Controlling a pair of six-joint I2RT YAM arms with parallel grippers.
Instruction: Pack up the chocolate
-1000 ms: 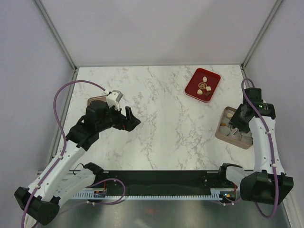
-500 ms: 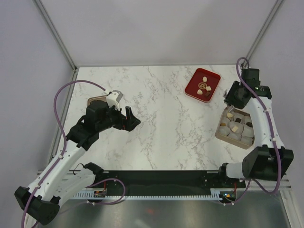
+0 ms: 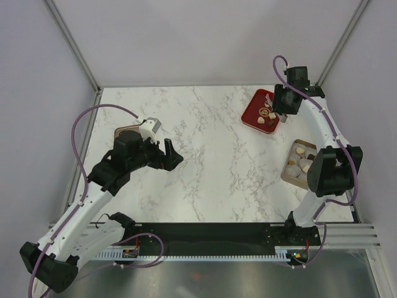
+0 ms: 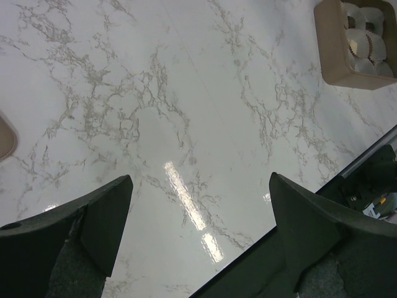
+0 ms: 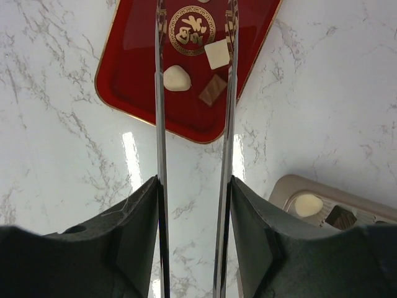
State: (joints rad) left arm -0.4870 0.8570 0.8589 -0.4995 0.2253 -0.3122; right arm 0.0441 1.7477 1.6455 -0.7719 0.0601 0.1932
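Chocolate lumps lie in the red tray [image 3: 254, 112]: a cream lump [image 5: 176, 78], a cream square [image 5: 217, 53] and a brown piece [image 5: 213, 90]. More chocolate [image 3: 301, 162] sits in the tan box [image 3: 287, 176], whose corner [image 5: 291, 186] shows in the right wrist view. My right gripper [image 3: 283, 107] [image 5: 194, 186] hovers by the tray's right edge, part open, holding metal tongs [image 5: 160, 93]. The tong blades stand apart, reaching over the tray with nothing between them. My left gripper [image 3: 169, 155] [image 4: 198, 205] hangs wide open over bare marble at the left.
A tan lid [image 3: 124, 132] [image 4: 5, 133] lies behind the left gripper. The tan box [image 4: 329, 56] shows at the top right of the left wrist view. The table's black front edge [image 4: 347, 180] runs close by. Frame posts stand at the back corners.
The right arm swung from over the tan box back to the red tray, with the tong blades spreading a little. The left arm has stayed put.
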